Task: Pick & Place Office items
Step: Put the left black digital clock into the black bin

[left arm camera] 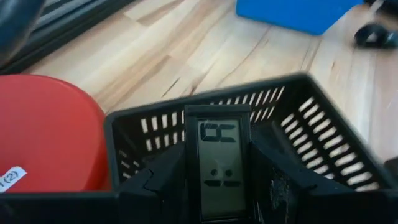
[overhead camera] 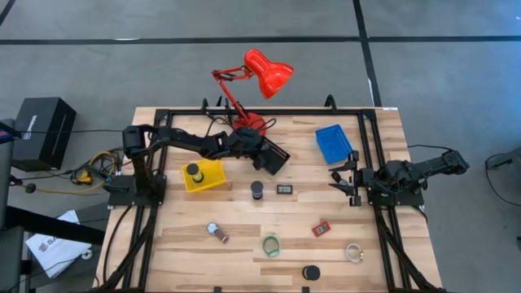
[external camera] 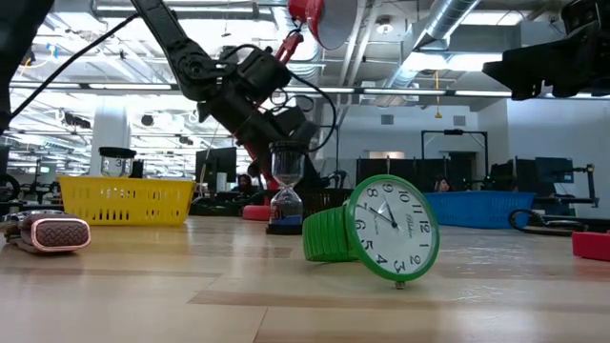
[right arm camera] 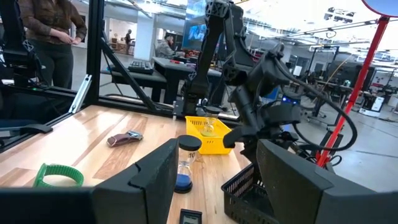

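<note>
My left gripper (overhead camera: pixel 262 155) (left arm camera: pixel 217 152) reaches over the black mesh tray (overhead camera: pixel 274 157) beside the lamp base and is shut on a small black piece with a grey display (left arm camera: pixel 217 168). My right gripper (overhead camera: pixel 345 177) (right arm camera: pixel 214 171) waits open near the table's right side, touching nothing. On the table lie an hourglass with black caps (overhead camera: pixel 257 191), a small black rectangular piece (overhead camera: pixel 285 189), a wristwatch (overhead camera: pixel 217 233), a green ring-shaped watch (overhead camera: pixel 271 245) (external camera: pixel 381 229), a red piece (overhead camera: pixel 321 229), a clear ring (overhead camera: pixel 353 252) and a black puck (overhead camera: pixel 311 273). My left gripper pinches the black display piece between its two fingers (left arm camera: pixel 158 183), one on each long side (left arm camera: pixel 189 168), with the screen facing the wrist camera. It comes slanting down from the table's left. Whether the piece rests on the tray floor, I cannot tell.
A yellow tray (overhead camera: pixel 203 176) holding a black item stands left of the black tray. A blue tray (overhead camera: pixel 334 142) sits toward the far right. The red desk lamp (overhead camera: pixel 264 75) rises from its base (left arm camera: pixel 43 134) right beside the black tray.
</note>
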Action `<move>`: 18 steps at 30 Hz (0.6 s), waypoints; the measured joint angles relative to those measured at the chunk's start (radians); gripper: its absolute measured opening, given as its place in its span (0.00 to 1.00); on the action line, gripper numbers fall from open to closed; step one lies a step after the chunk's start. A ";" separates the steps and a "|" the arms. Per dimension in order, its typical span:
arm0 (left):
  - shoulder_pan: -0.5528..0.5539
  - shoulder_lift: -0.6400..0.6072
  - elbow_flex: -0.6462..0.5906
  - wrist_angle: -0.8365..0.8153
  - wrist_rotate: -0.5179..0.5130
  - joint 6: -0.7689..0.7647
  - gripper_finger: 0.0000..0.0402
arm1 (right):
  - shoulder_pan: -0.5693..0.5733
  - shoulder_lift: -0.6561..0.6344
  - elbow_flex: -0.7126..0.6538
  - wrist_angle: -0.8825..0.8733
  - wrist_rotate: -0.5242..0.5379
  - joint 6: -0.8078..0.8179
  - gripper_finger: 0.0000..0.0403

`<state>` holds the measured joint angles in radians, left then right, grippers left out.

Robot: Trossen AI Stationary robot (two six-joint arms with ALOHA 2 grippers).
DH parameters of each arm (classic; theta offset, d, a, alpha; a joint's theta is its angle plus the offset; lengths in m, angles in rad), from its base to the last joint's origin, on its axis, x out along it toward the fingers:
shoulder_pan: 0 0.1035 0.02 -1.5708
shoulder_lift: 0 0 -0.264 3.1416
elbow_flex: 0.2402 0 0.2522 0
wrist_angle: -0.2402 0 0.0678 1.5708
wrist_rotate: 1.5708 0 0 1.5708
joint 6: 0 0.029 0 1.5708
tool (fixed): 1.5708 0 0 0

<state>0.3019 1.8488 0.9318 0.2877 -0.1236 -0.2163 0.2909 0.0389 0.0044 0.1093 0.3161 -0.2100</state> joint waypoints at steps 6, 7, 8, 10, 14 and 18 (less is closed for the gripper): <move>0.000 -0.007 0.000 -0.067 0.000 0.001 0.38 | 0.000 0.000 0.000 0.000 0.000 0.000 0.52; 0.000 -0.007 0.000 -0.072 0.000 0.001 0.38 | 0.000 0.000 0.000 0.000 -0.001 0.000 0.52; 0.000 -0.008 0.000 -0.084 0.000 0.000 0.38 | 0.000 0.000 0.000 0.000 -0.001 0.000 0.52; 0.000 -0.008 0.000 -0.108 -0.001 0.001 0.38 | 0.000 0.000 0.000 0.000 -0.001 0.000 0.52; 0.000 -0.008 -0.004 -0.139 -0.001 0.002 0.38 | 0.000 0.000 0.000 0.000 -0.001 0.000 0.52; 0.002 -0.008 -0.018 -0.139 -0.001 0.002 0.38 | 0.000 0.000 0.000 0.000 -0.001 0.000 0.52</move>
<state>0.3042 1.8412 0.9140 0.1485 -0.1246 -0.2138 0.2909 0.0388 0.0046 0.1089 0.3153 -0.2096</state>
